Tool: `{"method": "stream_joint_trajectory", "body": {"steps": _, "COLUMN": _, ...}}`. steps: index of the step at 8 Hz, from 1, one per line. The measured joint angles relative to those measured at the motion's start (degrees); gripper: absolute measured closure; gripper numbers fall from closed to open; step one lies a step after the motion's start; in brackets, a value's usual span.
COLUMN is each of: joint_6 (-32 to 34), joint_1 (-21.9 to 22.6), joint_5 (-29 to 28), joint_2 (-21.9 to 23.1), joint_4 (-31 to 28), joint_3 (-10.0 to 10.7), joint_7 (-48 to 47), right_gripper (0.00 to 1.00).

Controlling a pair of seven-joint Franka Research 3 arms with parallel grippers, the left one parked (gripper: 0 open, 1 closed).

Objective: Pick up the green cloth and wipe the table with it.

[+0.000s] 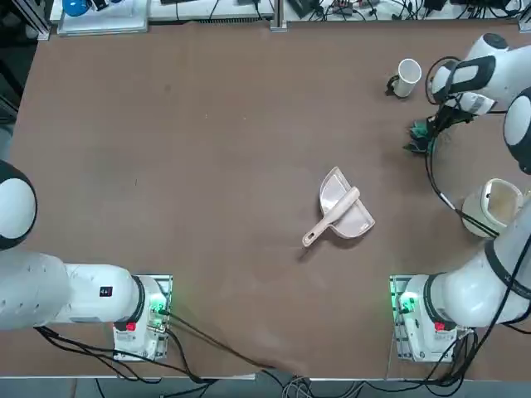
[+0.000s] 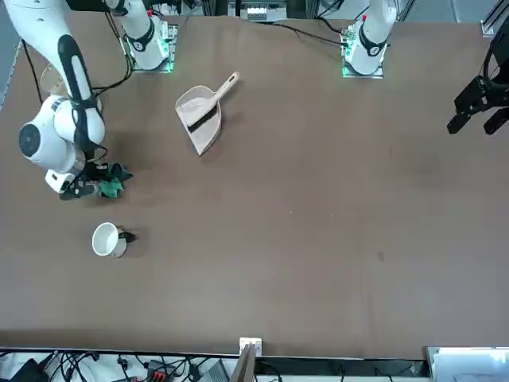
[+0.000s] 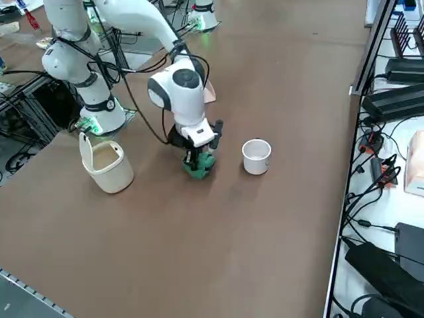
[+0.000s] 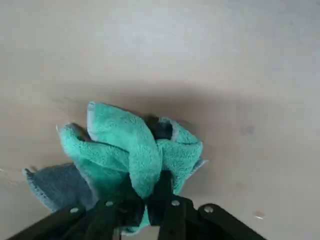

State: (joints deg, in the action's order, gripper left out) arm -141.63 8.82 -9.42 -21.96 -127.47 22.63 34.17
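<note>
Right arm's black two-finger gripper (image 4: 150, 200) down at the large matte brown tabletop (image 1: 207, 166), fingers pressed together on a bunched fold of the small wrinkly teal-green cloth (image 4: 132, 155). Cloth crumpled into a lump under the fingertips, lower edge touching the table, near the far right part of the tabletop as seen from overhead (image 1: 419, 137). In the front view, same green lump (image 2: 110, 187) just beside the white wrist. In the side view, gripper (image 3: 197, 158) pointing down, cloth (image 3: 200, 165) wadded at its tip.

White cylindrical mug (image 1: 406, 77) standing upright near the cloth, apart from it, farther from the robot. Beige plastic dustpan with a long handle (image 1: 342, 211) lying near the middle of the table, well apart from the cloth. Cream plastic bin with a tall back wall (image 3: 106, 165) standing upright close to the right arm's base, apart from the cloth.
</note>
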Motion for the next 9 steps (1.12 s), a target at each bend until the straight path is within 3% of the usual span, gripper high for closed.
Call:
{"method": "stream_joint_trajectory", "body": {"steps": 3, "joint_6": 0.6, "joint_1": 0.3, "joint_5": 0.4, "joint_2": 0.0, "joint_4": 0.1, "joint_3": 0.0, "joint_7": -2.8, "right_gripper": 0.93}}
{"method": "stream_joint_trajectory", "body": {"steps": 7, "joint_6": 3.6, "joint_1": 13.2, "joint_5": 0.4, "joint_2": 0.0, "joint_4": 0.1, "joint_3": -1.0, "joint_7": -26.8, "right_gripper": 0.93}}
{"method": "stream_joint_trajectory", "body": {"steps": 9, "joint_6": 4.3, "joint_1": 19.9, "joint_5": -2.6, "joint_2": 0.3, "joint_4": 0.0, "joint_3": -1.6, "joint_7": -37.6, "right_gripper": 0.93}}
